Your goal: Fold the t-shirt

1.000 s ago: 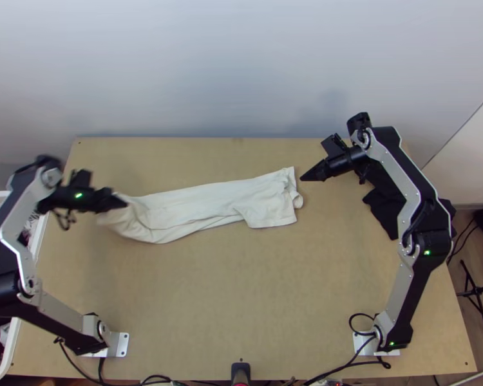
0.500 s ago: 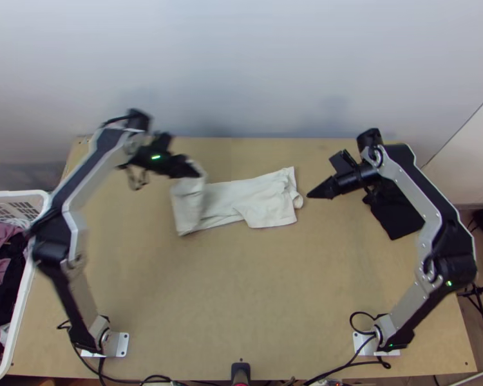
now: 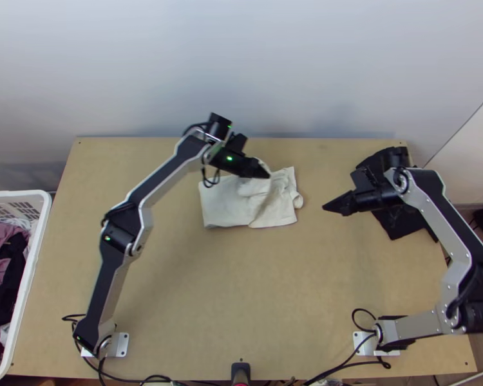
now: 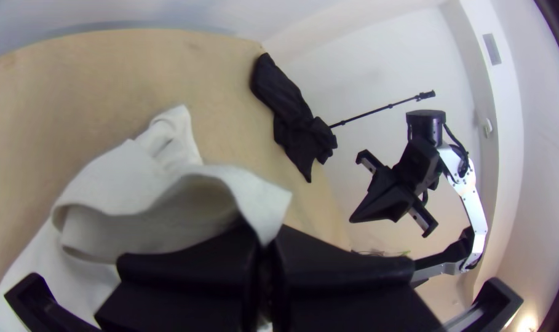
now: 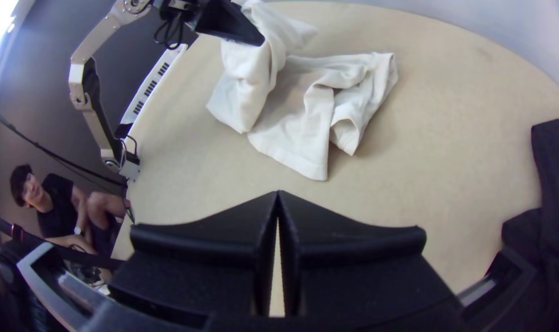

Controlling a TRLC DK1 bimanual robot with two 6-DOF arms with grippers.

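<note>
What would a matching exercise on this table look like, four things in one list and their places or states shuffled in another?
1. T-shirt
2. Black cloth
3. Basket
4. Right gripper

A. Has clothes in it, at the table's left side
B. Fingertips together, holding nothing
C. White, with a part raised in the left gripper
D. Lies bunched towards the table's far right corner

Pairs: 1-C, 2-D, 3-A, 4-B.

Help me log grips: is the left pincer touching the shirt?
Touching. The left wrist view shows the left pincer shut on the shirt, with a raised edge of the cloth pinched at its tip.
</note>
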